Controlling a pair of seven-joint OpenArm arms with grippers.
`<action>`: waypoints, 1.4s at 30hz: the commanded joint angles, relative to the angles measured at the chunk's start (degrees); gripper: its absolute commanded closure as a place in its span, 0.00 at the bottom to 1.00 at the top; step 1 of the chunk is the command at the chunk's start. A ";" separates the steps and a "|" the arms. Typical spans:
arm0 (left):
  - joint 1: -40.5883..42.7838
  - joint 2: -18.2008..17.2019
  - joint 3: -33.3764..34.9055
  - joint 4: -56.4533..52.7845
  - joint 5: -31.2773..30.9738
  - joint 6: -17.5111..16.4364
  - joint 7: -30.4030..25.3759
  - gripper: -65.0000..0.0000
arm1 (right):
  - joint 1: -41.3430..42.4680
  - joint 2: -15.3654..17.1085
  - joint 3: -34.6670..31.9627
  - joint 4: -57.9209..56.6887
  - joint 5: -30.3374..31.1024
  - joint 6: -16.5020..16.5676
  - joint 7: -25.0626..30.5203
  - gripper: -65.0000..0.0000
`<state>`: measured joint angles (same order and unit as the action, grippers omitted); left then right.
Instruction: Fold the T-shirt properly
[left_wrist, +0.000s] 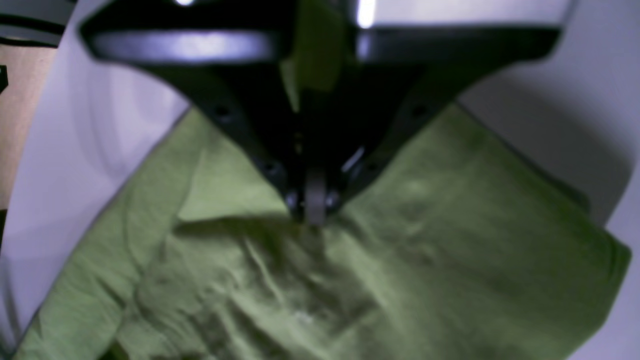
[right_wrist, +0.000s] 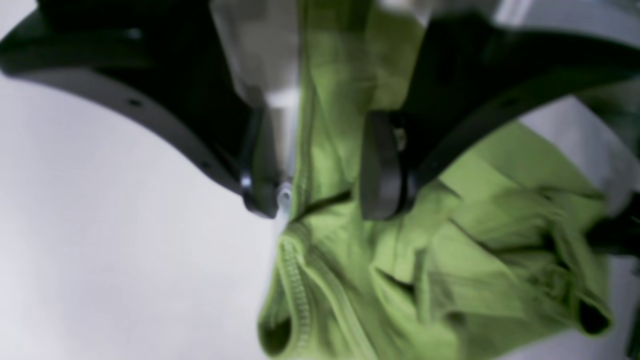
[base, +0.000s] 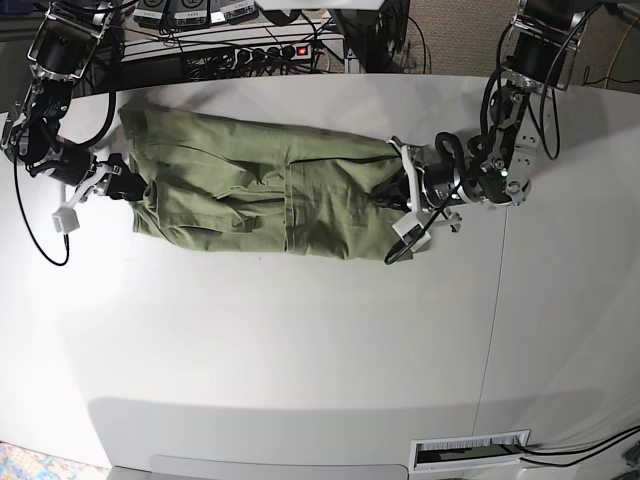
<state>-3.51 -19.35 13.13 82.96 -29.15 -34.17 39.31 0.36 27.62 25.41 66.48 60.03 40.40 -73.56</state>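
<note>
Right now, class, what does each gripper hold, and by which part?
The left gripper pinches the T-shirt at one end edge. The right gripper straddles the opposite edge near the ribbed collar, jaws apart, not clamped.

No readable text, label, brand, number or sign in any view. T-shirt (base: 270, 190) plain, no print. Pale tags on equipment at top edge of base view (base: 190, 10): too small to read. White slotted strip at lower edge of desk (base: 470, 452): row of fine dark marks, not legible. Both wrist views blurred; nothing legible on jaws or cloth.
</note>
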 joint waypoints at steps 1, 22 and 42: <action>0.50 -0.48 0.42 -0.68 4.90 0.72 4.72 1.00 | -0.04 0.39 -0.24 -0.77 -2.84 -0.40 -2.80 0.56; 0.48 -0.48 0.42 -0.68 4.94 0.72 4.57 1.00 | 0.59 -6.49 -1.44 -1.88 -3.93 -0.40 -6.44 0.56; 0.50 0.11 0.42 -0.68 3.45 0.66 4.39 1.00 | 5.20 -0.87 -3.30 -0.61 4.37 -2.32 -6.44 1.00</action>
<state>-3.42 -18.96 13.15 82.81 -29.28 -34.33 38.87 4.82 25.06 21.54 64.95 65.01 38.52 -80.55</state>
